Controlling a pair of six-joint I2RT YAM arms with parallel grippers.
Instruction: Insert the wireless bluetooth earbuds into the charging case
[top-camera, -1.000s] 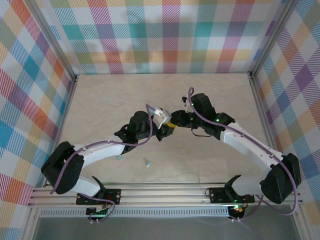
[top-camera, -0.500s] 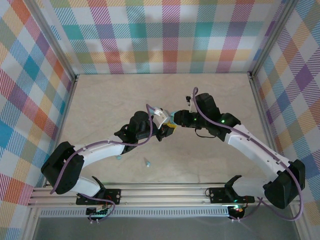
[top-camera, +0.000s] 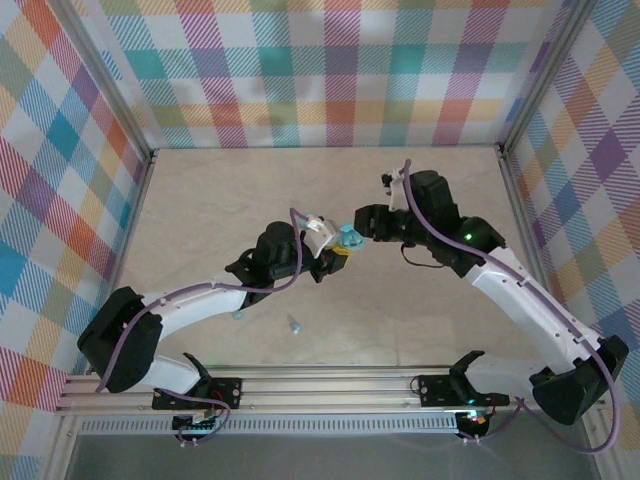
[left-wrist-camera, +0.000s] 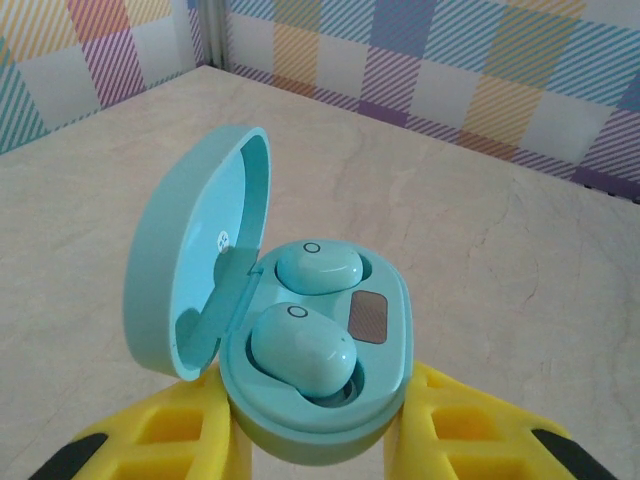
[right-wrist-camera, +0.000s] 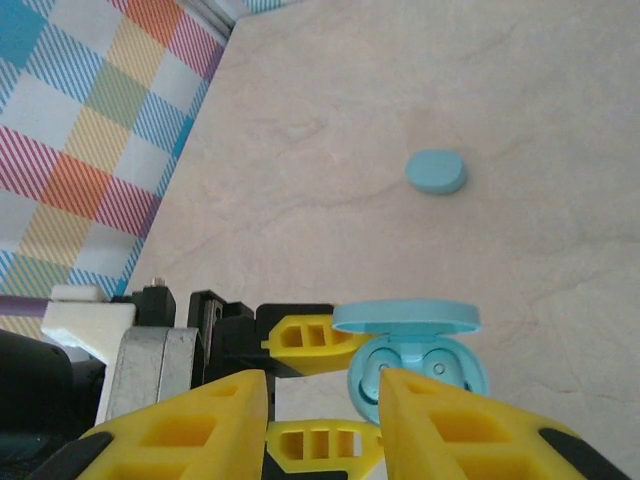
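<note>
As the arms are meeting mid-table: both grippers are sitting close together, tip to tip, well forward of their bases.
Left gripper (left-wrist-camera: 315, 445): it is clamping the open charging case (left-wrist-camera: 320, 400) by its lower body, lid (left-wrist-camera: 190, 270) tipped up on the gripper's left.
Earbuds in the case: two earbuds, one (left-wrist-camera: 318, 268) farther from the wrist and one (left-wrist-camera: 300, 345) nearer, are sitting in their wells.
Case axis: its long side is seemingly running away from the wrist, along the fingers.
Right gripper (right-wrist-camera: 322, 385): its jaws are standing apart with nothing between them, just beside and slightly above the held case (right-wrist-camera: 418, 365).
Second case (right-wrist-camera: 436, 172): it is lying closed and flat on the table, ahead of the right gripper and beyond the held case.
Loose earbuds: one earbud (top-camera: 295, 324) and another (top-camera: 238, 314) are lying on the table behind the left gripper (top-camera: 335, 258), back toward the bases, beside that forearm; their long axes are too small to tell.
Nearer arm: the left arm is lying closer to them but is occupied; the right gripper (top-camera: 360, 222) is free, well apart from them.
Judgement: the held case is looking full, so the coming move is probably turning on reaching backward.
</note>
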